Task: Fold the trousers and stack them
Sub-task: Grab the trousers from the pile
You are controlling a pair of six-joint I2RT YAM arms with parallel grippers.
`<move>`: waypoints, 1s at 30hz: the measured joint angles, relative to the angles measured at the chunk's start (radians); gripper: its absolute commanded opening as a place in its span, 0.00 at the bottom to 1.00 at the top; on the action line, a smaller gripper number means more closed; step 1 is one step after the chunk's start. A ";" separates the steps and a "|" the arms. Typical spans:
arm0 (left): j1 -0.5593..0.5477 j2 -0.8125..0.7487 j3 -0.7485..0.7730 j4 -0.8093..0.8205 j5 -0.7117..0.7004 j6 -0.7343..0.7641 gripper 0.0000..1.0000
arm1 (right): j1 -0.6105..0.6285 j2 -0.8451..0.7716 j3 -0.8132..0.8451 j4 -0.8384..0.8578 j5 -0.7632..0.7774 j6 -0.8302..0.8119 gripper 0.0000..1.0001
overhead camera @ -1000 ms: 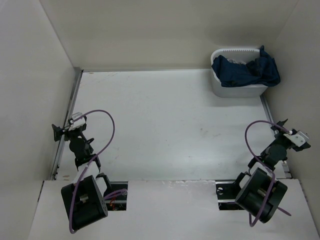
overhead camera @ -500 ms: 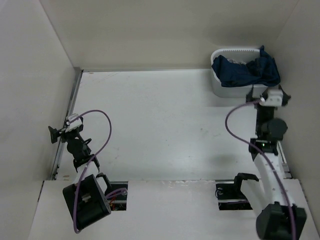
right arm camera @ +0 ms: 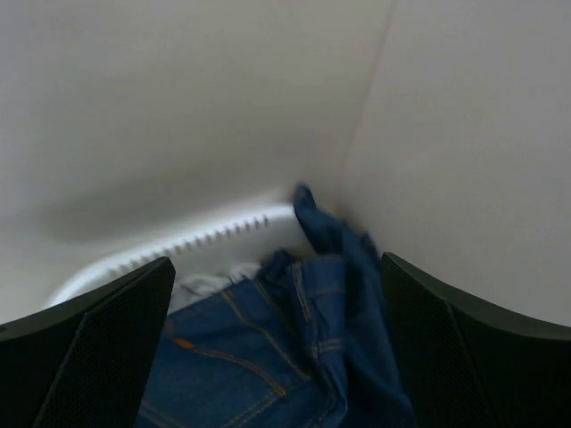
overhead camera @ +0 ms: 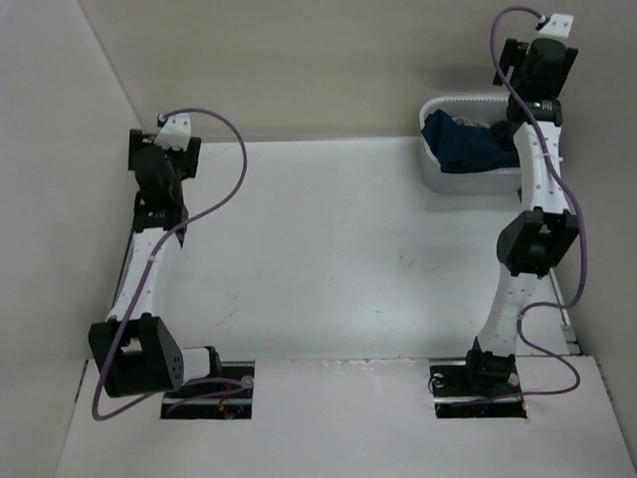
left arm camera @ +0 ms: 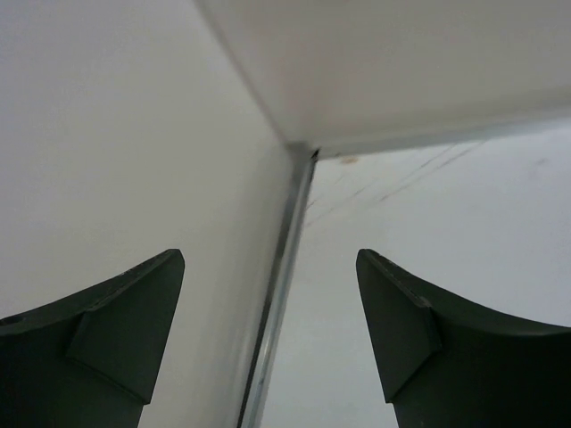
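The dark navy jeans lie bunched in a white basket at the table's far right corner. In the right wrist view the jeans show orange stitching, with one end draped up over the basket's slotted rim. My right gripper is open and empty, raised above the basket; in the top view it is high on the outstretched arm. My left gripper is open and empty, facing the far left corner; in the top view it is at the table's far left edge.
White walls enclose the table on the left, back and right. A metal rail runs along the left wall's foot. A grey-white cloth shows under the jeans in the basket. The white tabletop lies between the arms.
Both arms have stretched out from folded poses near their bases. The right one rose above the basket; the left one reached to the far left corner. The jeans have not moved.
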 measured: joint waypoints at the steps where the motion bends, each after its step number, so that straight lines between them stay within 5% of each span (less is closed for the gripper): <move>1: -0.018 0.024 0.056 -0.029 0.008 -0.006 0.78 | -0.017 0.068 0.064 -0.058 0.015 0.035 1.00; 4: -0.141 0.111 0.219 -0.180 0.033 -0.024 0.78 | -0.069 0.201 0.093 -0.207 0.040 0.113 1.00; 11: -0.323 0.261 0.251 -0.373 0.041 -0.016 0.78 | -0.131 0.282 -0.008 -0.309 0.040 0.174 0.97; 14: -0.340 0.282 0.251 -0.413 0.027 -0.011 0.79 | -0.134 0.283 -0.009 -0.301 0.050 0.182 0.56; 16: -0.340 0.281 0.252 -0.409 0.010 -0.011 0.79 | -0.137 0.283 -0.009 -0.290 0.050 0.190 0.19; 18: -0.340 0.281 0.252 -0.406 -0.005 -0.011 0.80 | -0.141 0.282 -0.020 -0.277 0.039 0.203 0.01; 25: -0.339 0.251 0.250 -0.406 -0.029 0.005 0.80 | -0.146 0.230 -0.067 -0.239 -0.014 0.208 0.00; 30: -0.317 0.125 0.206 -0.392 -0.031 0.008 0.82 | -0.066 0.051 -0.090 -0.204 -0.015 0.179 0.00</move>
